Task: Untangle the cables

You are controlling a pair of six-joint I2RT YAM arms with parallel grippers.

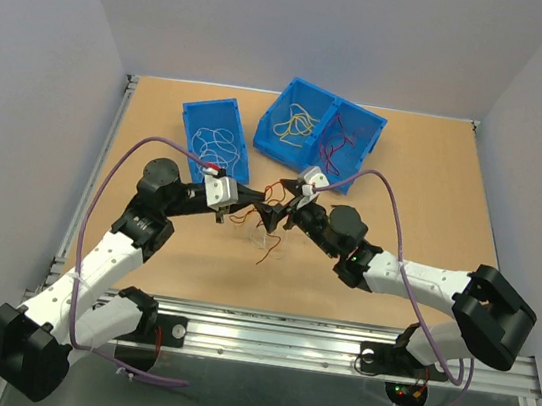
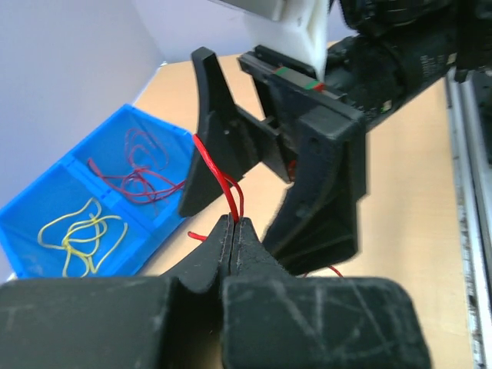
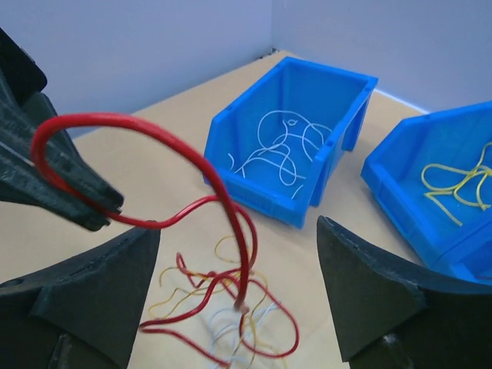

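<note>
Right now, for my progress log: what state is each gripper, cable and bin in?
left gripper: shut on red cable
right gripper: open
red cable: pinched, arching down into pile
pile: tangled, mixed colours
single bin: holds white cables
double bin: yellow cables and red cables, separate compartments

Two pincers [image 2: 233, 227], two blue bins [image 1: 209, 106]

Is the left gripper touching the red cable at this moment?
Touching. In the left wrist view the left gripper has its fingertips shut together with the red cable pinched between them, rising out of the seam.
</note>
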